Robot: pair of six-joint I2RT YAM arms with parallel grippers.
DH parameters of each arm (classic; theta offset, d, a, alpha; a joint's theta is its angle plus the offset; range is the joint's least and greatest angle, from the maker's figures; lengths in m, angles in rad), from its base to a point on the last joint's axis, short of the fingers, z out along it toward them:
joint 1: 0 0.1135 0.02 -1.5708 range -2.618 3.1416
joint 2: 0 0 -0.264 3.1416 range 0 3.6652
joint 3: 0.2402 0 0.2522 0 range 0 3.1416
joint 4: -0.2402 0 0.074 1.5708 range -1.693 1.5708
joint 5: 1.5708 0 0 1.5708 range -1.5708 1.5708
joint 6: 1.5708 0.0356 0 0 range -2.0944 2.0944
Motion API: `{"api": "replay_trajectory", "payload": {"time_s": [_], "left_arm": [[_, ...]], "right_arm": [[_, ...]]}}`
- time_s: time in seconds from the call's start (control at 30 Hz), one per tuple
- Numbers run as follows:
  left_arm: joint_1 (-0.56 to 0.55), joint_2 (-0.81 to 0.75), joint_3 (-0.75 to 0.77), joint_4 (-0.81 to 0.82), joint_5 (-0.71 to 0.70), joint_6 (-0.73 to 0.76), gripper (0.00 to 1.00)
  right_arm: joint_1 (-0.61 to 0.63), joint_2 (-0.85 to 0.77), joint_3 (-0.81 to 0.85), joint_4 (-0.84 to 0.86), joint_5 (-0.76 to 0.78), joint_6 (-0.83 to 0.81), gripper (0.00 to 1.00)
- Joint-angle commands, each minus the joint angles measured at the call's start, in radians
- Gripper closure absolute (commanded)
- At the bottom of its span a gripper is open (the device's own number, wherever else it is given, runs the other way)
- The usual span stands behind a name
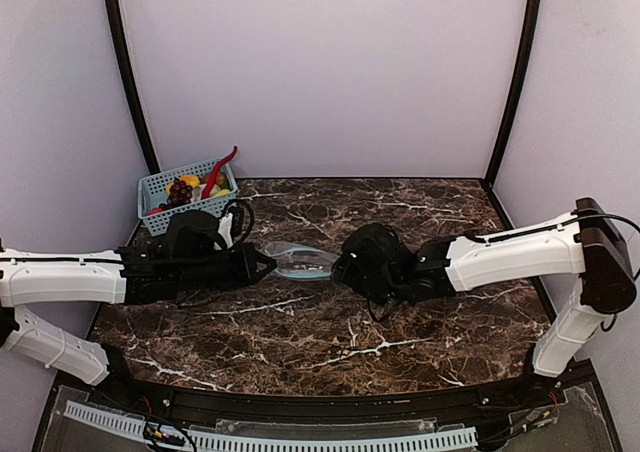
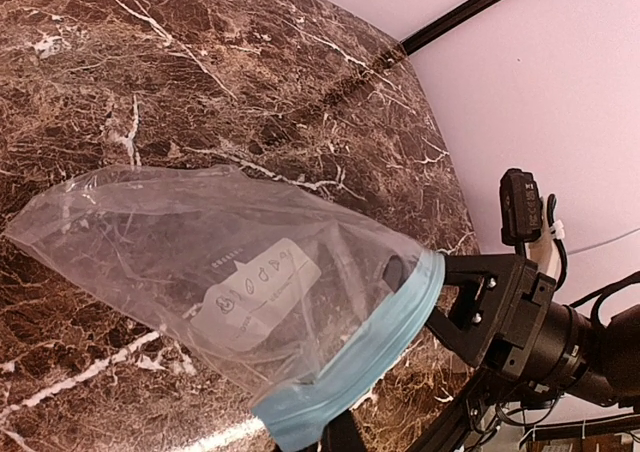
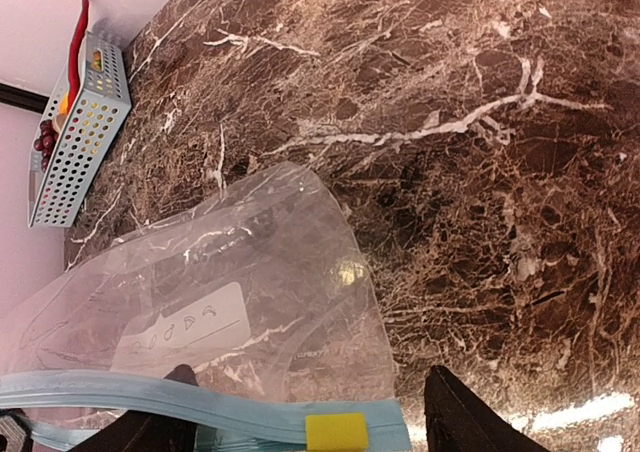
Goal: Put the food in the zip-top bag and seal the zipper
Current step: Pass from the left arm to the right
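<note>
The clear zip-top bag (image 1: 300,262) hangs between my two grippers above the middle of the table. My left gripper (image 2: 335,427) is shut on the bag's teal-blue zipper (image 2: 370,357) near one end. My right gripper (image 3: 310,420) is open. One of its dark fingers (image 3: 178,412) shows through the plastic at the bag's mouth and the other (image 3: 455,412) stands outside, past the yellow tab (image 3: 335,432) on the zipper (image 3: 200,407). I see no food in the bag. The food (image 1: 182,190), with dark grapes and yellow and red pieces, lies in the basket at the back left.
A blue mesh basket (image 1: 170,210) stands at the table's back left corner, also seen far off in the right wrist view (image 3: 85,132). The right arm's wrist and camera (image 2: 525,207) sit close beyond the bag's mouth. Pale walls enclose the table.
</note>
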Motion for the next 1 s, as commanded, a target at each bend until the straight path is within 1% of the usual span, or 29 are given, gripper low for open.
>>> {"api": "replay_trajectory", "payload": {"time_s": [0.0,0.13,0.37,0.7,0.87,0.97], "left_arm": [[-0.001,-0.035,-0.017,-0.014,-0.015,0.0,0.99],[-0.001,-0.043,-0.025,-0.02,-0.02,0.0,0.99],[-0.001,-0.048,-0.03,-0.032,-0.018,-0.001,0.99],[-0.001,-0.058,-0.031,-0.064,-0.026,0.017,0.99],[-0.001,-0.011,0.0,-0.088,0.02,0.056,0.99],[-0.001,0.028,0.027,-0.083,0.088,0.079,0.99]], "right_arm": [[-0.009,-0.002,-0.03,-0.019,0.018,0.006,0.3],[-0.01,-0.019,-0.039,-0.016,0.037,-0.016,0.42],[-0.011,-0.047,-0.053,0.004,0.06,-0.088,0.61],[-0.008,-0.1,-0.075,0.018,0.046,-0.179,0.87],[0.007,-0.118,-0.052,0.003,0.051,-0.245,0.93],[0.018,-0.114,-0.011,-0.048,0.064,-0.271,0.96]]}}
